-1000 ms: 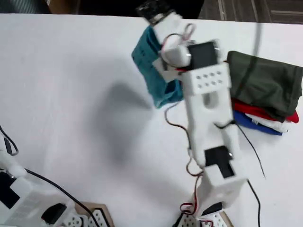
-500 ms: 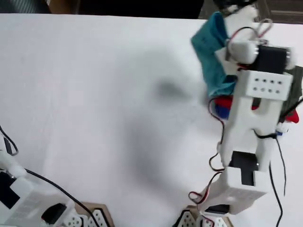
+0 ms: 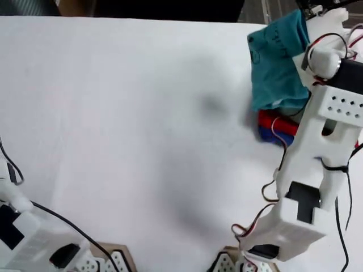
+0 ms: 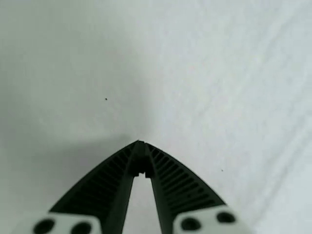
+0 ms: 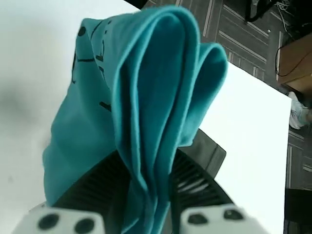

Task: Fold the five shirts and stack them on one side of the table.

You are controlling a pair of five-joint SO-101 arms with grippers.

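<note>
Pinching the folded teal shirt by one bunched end in the right gripper, fingers clamped on several layers of cloth, with the rest draped away from them in a thick fold. From the high view, held over the far right corner of the bench, partly above the stack lying there, with a red shirt and a blue shirt peeping out from under the teal hem, just beside the right arm. Cannot tell whether hanging clear of that pile or already brushing its top. Long axis running from the fingers at the bench's far edge back toward the arm's base, so roughly in line with the pile beneath. Stack lying below the fingers and a little nearer the base than they are. Probably calls for lowering onto the pile and only then letting go, taking care that the cloth settles flat and does not slump off the side where most of the teal overhangs. Right arm plainly the nearer one for this. Left gripper well apart from the shirts, pointing at the white bench, fingers pressed together at the tips with nothing between them. Late in the task by the look of it: stacking in hand, not folding.
</note>
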